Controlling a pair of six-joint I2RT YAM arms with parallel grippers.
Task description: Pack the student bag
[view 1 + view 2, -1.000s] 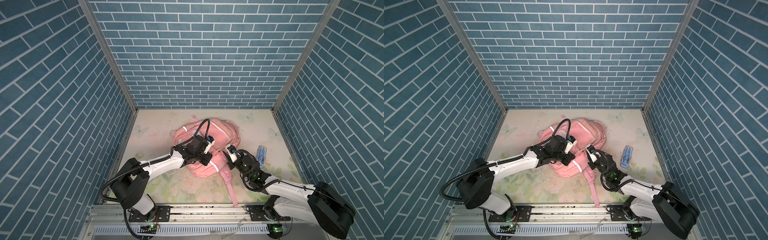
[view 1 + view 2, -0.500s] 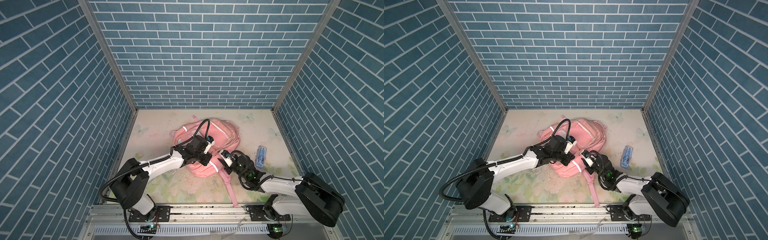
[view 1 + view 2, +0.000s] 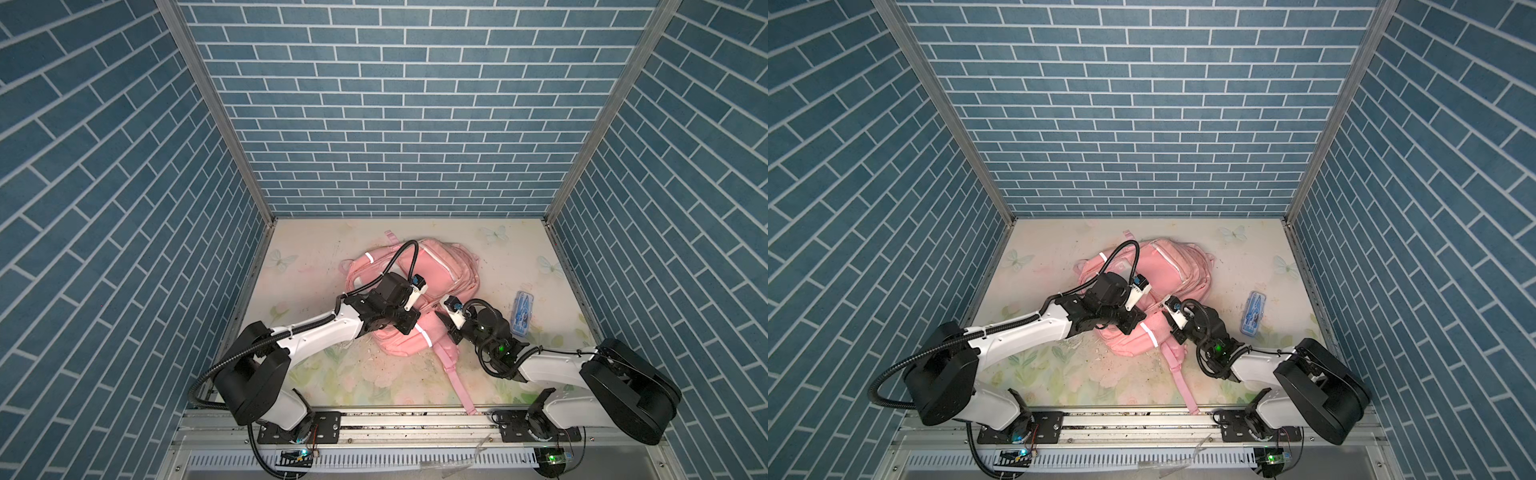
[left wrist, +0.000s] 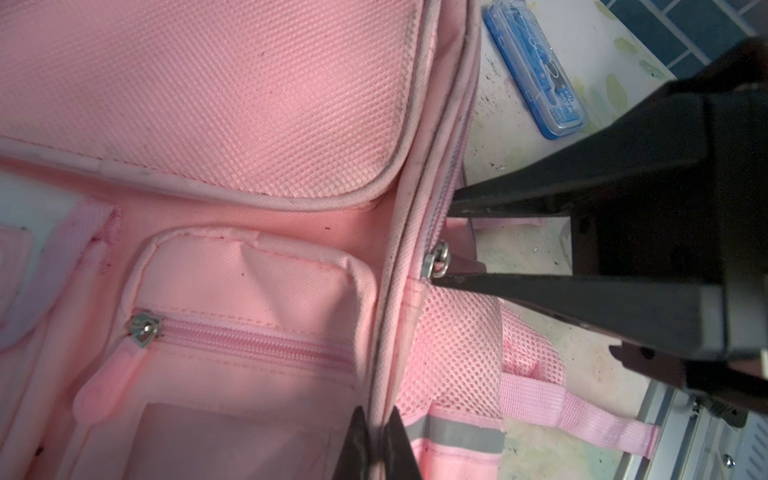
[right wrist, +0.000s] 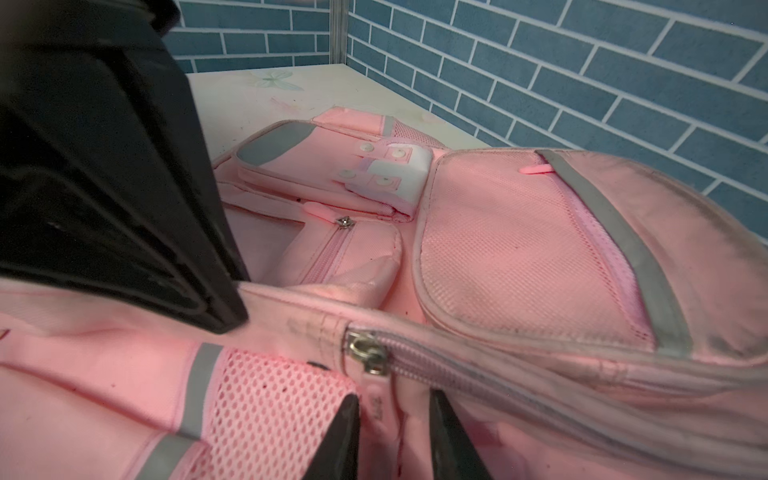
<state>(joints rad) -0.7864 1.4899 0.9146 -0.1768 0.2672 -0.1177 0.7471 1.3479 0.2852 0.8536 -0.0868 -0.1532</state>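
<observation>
The pink student bag (image 3: 440,266) (image 3: 1167,266) lies flat in the middle of the table. My left gripper (image 4: 376,444) (image 3: 409,326) is shut on the piped seam (image 4: 384,332) at the bag's near side. My right gripper (image 5: 392,424) (image 3: 446,328) (image 4: 441,243) is open at the bag's right edge. Its two black fingers stand either side of the pink zipper pull (image 5: 376,399), which hangs from the metal slider (image 5: 365,353) (image 4: 436,262). One finger touches the pull and the other stands a little apart. The main zip (image 5: 540,386) looks closed.
A blue clear plastic case (image 3: 523,312) (image 3: 1255,312) (image 4: 536,70) lies on the table right of the bag, close to my right arm. A pink strap (image 3: 451,365) trails to the front rail (image 3: 374,415). Blue brick walls enclose three sides.
My right gripper has moved left to the bag's edge and now straddles the zipper pull. The left gripper has kept its grip on the seam without moving.
</observation>
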